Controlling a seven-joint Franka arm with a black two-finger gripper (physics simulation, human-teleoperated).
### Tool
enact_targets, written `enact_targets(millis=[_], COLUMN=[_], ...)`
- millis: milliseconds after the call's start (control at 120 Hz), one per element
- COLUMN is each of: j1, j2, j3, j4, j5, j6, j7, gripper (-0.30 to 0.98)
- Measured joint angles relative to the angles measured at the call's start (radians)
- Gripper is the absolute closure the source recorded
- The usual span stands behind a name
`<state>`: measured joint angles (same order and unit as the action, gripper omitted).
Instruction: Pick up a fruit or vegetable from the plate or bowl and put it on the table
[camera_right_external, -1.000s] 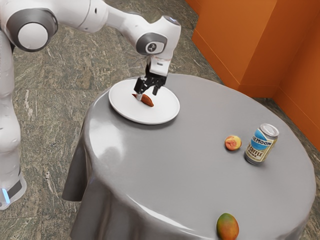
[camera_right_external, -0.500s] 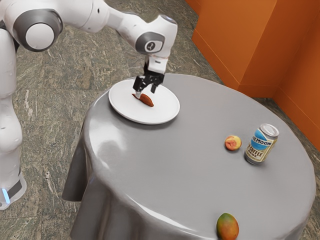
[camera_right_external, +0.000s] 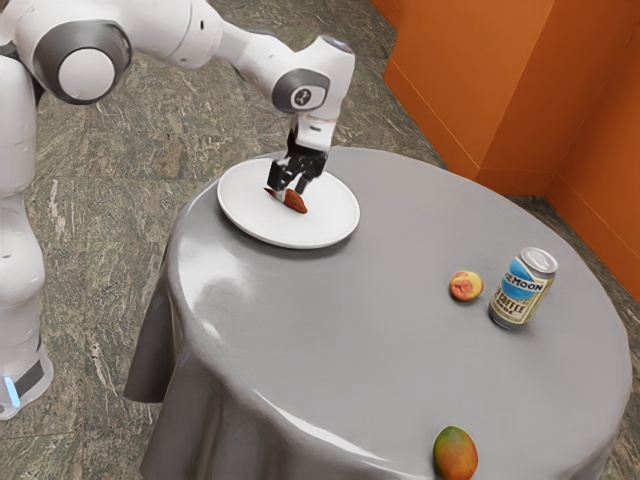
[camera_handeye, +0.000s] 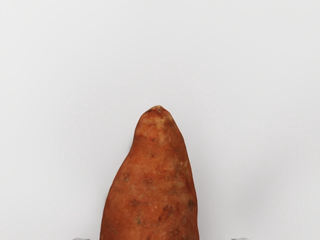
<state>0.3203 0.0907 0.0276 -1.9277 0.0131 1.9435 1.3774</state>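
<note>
On the white plate (camera_right_external: 244, 216) lies a reddish-brown sweet potato (camera_right_external: 295, 202). My black gripper (camera_right_external: 291, 192) is down at it, one finger on each side, standing open. In the wrist view the sweet potato (camera_handeye: 152, 185) points its narrow end away from the hand, against the plate's white surface (camera_handeye: 60, 100). Slivers of the fingertips of the gripper (camera_handeye: 161, 238) flank it there, with a gap on both sides. The hand hides part of the sweet potato in the exterior view.
The grey-clothed round table (camera_right_external: 340, 330) extends toward the exterior view's right. A peach (camera_right_external: 465, 286) lies beside an upright can (camera_right_external: 523, 288) there. A mango (camera_right_external: 456, 454) sits near the table's edge at the exterior view's bottom.
My hand has shifted slightly and come down lower, with its fingers now on both sides of the sweet potato. The sweet potato and plate have stayed in place.
</note>
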Motion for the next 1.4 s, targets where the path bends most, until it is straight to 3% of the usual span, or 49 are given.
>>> enact_targets(millis=[283,667,767,967,1108,1400], j1=[0.010,0.006,0.018,0.103,0.039,-0.140], j2=[0.014,-0.031,-0.056,-0.077,-0.065,-0.057], j3=[0.000,-0.022,-0.066,-0.265,-0.313,-0.319], j4=[0.001,0.003,0.003,0.015,0.038,0.042], j5=[-0.011,-0.030,-0.031,-0.030,-0.027,-0.021], j6=[0.010,0.011,0.009,0.008,0.009,0.011], j7=[0.004,0.006,0.006,0.004,0.002,0.000], gripper=[0.49,0.53,0.52,0.52,0.52,0.52])
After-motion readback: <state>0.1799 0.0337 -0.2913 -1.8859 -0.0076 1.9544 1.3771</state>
